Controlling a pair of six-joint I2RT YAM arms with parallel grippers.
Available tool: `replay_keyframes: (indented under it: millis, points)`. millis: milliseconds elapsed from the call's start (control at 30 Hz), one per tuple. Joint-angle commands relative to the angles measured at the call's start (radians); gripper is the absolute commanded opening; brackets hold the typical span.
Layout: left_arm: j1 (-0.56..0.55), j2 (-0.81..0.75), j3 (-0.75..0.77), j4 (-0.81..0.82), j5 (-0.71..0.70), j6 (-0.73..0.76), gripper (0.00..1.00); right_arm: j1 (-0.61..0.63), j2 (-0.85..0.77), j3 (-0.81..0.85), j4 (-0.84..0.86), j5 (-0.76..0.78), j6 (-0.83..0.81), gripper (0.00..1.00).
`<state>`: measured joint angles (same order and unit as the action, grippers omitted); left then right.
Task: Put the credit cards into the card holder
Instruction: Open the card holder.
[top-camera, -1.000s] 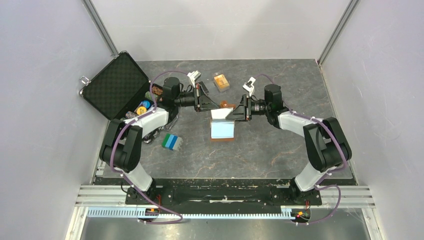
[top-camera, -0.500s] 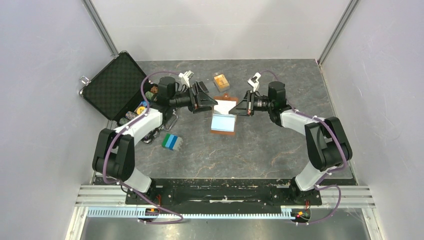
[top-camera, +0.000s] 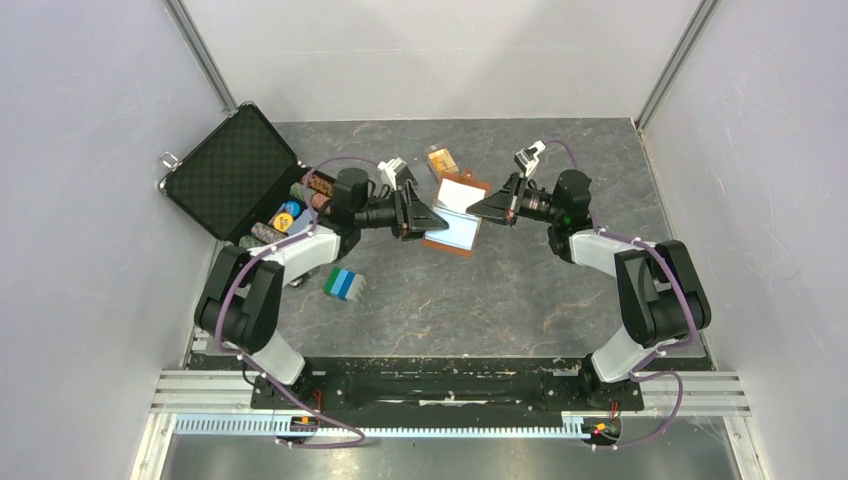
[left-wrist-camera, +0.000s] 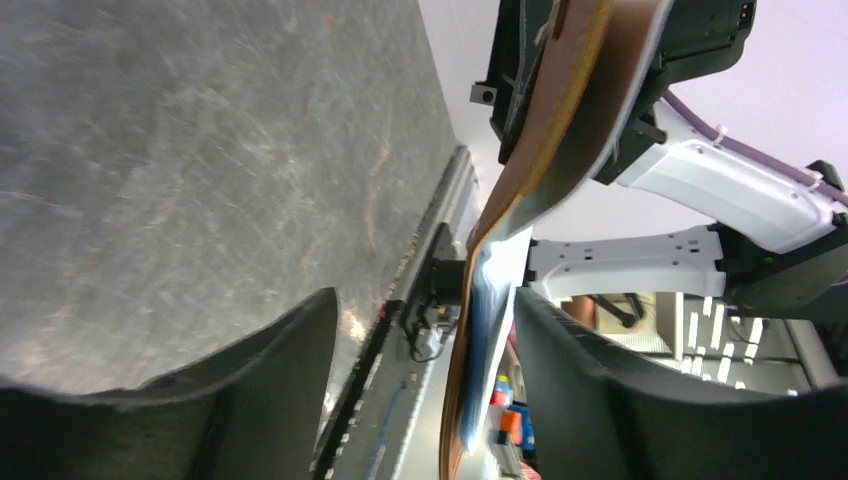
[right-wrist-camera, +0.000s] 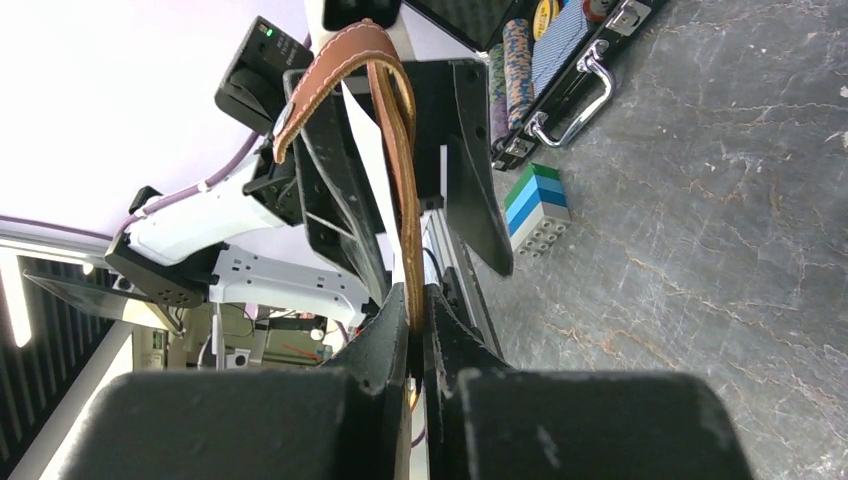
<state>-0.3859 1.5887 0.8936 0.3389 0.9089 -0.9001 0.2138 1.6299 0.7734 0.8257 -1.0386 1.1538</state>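
The open wallet was held above the far middle of the bench, pinched by the right gripper, with the fingers of the left gripper spread around it. The orange cards near the far edge were judged not yet loaded.

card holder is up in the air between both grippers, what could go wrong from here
The right gripper pinches only an edge of the card holder, which bends in the left wrist view, so it may slip. The left gripper straddles it open, seemingly without contact, so it gives no backup. Both grippers sit close and could collide.
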Motion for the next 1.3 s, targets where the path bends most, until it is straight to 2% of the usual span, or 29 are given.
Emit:
replay_keyframes:
  millis: [0,33,100,133,167,233,333,367,467,567,667,733,800,1067,1133,1167,1200,1267]
  points:
    - [-0.061,0.045,-0.002,0.203,0.051,-0.107,0.61,-0.001,-0.044,-0.008,0.107,0.011,0.052,0.0]
    - [-0.069,0.056,-0.003,0.231,0.053,-0.126,0.51,-0.001,-0.045,-0.011,0.107,0.011,0.051,0.0]
    - [-0.072,0.072,-0.012,0.284,0.051,-0.164,0.19,-0.001,-0.045,-0.014,0.098,0.009,0.038,0.0]
    - [-0.072,0.074,-0.015,0.302,0.05,-0.178,0.08,-0.001,-0.047,-0.013,0.073,0.006,0.019,0.0]
    - [-0.072,0.074,-0.013,0.297,0.048,-0.178,0.03,-0.002,-0.05,-0.008,0.024,0.003,-0.028,0.01]
    - [-0.071,0.071,0.005,0.234,0.045,-0.15,0.02,-0.007,-0.066,0.028,-0.214,0.021,-0.193,0.2]
    - [-0.071,0.064,0.046,0.115,0.059,-0.099,0.02,-0.007,-0.072,0.173,-0.7,0.12,-0.585,0.46]
    - [-0.073,0.061,0.057,0.084,0.071,-0.081,0.02,-0.007,-0.064,0.209,-0.805,0.15,-0.669,0.51]
    - [-0.074,0.06,0.093,-0.013,0.113,-0.038,0.02,-0.007,-0.03,0.287,-0.975,0.178,-0.786,0.59]
    - [-0.078,0.059,0.139,-0.187,0.135,0.058,0.02,-0.007,-0.025,0.301,-0.993,0.179,-0.81,0.64]
    - [-0.089,0.062,0.195,-0.399,0.147,0.196,0.02,-0.006,-0.018,0.316,-1.005,0.158,-0.833,0.65]
    - [-0.098,0.073,0.224,-0.495,0.17,0.266,0.02,-0.004,-0.006,0.322,-1.005,0.117,-0.841,0.62]
    - [-0.105,0.077,0.232,-0.535,0.187,0.295,0.02,0.001,0.005,0.327,-1.001,0.068,-0.851,0.52]
    - [-0.105,0.082,0.235,-0.541,0.185,0.314,0.02,0.008,-0.003,0.31,-0.946,-0.059,-0.856,0.0]
    - [-0.104,0.086,0.238,-0.541,0.177,0.315,0.02,0.009,-0.008,0.303,-0.936,-0.062,-0.854,0.0]
    - [-0.104,0.086,0.24,-0.544,0.168,0.316,0.06,0.009,-0.007,0.3,-0.935,-0.058,-0.854,0.0]
    - [-0.102,0.083,0.242,-0.551,0.154,0.32,0.15,0.006,-0.008,0.297,-0.936,-0.052,-0.852,0.0]
    - [-0.1,0.071,0.253,-0.59,0.091,0.347,0.41,0.006,-0.006,0.292,-0.938,-0.022,-0.84,0.0]
